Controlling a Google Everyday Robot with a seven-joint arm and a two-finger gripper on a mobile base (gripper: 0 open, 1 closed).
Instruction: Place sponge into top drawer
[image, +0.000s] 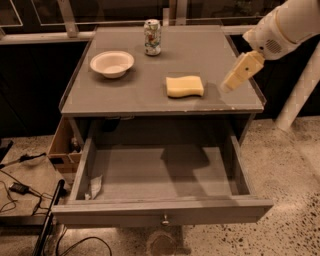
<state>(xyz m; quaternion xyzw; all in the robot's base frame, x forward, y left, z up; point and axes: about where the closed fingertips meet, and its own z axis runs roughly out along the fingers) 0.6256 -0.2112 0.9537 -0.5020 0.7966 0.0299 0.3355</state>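
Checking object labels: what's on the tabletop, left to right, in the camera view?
white bowl → can → sponge → gripper, hovering just right of the sponge near the right edge.

We see a grey, roughly square worktop with a thin raised lip along its side edges. Three things lie on it, well apart from one another. A white bowl sits upright in the far left part. A printed drink can stands upright near the middle of the far edge. A pale yellow sponge with wavy edges lies flat right of centre, nearer the front edge. The cream-coloured hand hangs over the worktop's right side, just beside the sponge and apart from it, slanting down towards the surface.
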